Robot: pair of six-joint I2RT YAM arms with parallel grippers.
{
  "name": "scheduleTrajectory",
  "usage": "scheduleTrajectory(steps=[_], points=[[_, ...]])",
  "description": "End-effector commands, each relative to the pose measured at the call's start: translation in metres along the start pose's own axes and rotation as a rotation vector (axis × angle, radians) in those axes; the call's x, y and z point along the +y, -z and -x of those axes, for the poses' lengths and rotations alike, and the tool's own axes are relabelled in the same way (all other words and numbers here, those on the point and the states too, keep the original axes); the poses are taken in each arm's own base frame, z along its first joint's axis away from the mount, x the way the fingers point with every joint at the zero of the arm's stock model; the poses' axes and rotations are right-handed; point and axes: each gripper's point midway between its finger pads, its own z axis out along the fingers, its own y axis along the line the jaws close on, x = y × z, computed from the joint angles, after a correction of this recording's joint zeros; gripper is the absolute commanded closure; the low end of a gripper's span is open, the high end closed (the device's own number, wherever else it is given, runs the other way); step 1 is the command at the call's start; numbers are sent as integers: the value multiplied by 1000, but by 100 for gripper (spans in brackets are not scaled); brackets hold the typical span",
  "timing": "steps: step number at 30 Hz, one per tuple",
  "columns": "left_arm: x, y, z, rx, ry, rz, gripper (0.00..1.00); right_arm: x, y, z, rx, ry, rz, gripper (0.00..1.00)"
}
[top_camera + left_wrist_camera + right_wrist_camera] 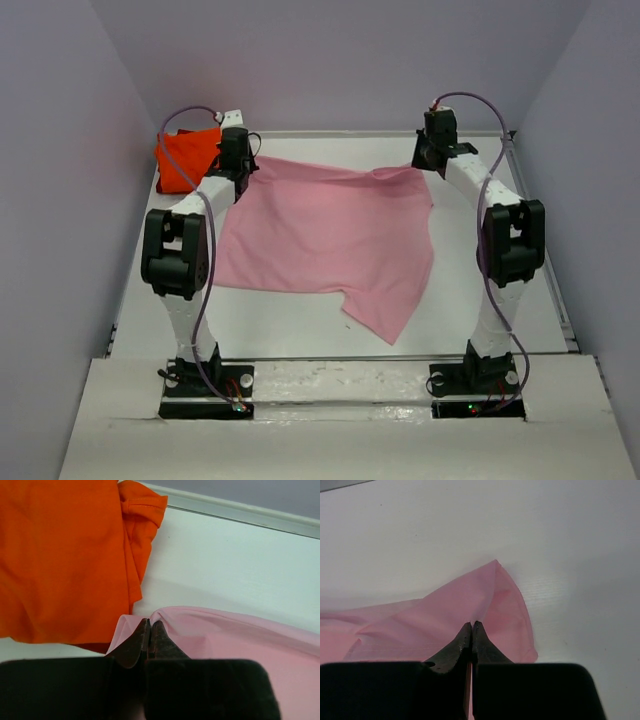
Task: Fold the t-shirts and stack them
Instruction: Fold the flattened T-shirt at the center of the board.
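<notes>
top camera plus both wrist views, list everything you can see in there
pink t-shirt: one, light pink, spread across the middle of the table
orange t-shirt: one, bright orange-red, folded at the far left corner
table: one, white, under both shirts
walls: pale grey-lilac, around the table
left arm, right arm: white with black joints, bases at near edge
left gripper: black, shut on pink t-shirt's far left edge
right gripper: black, shut on pink t-shirt's far right corner
</notes>
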Motion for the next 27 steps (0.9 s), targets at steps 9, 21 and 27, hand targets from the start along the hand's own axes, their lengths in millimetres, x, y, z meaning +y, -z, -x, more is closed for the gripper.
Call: scheduleTrajectory(steps=[9,21,27], points=[[12,54,14,-47,21,-8,100,-15,84,-2,-97,-77,42,100],[26,67,-20,75,15,36,100,-25,115,-44,-50,-102,70,100],[28,68,-42,153,11,41,100,-27,127,-73,-9,-114,86,100]])
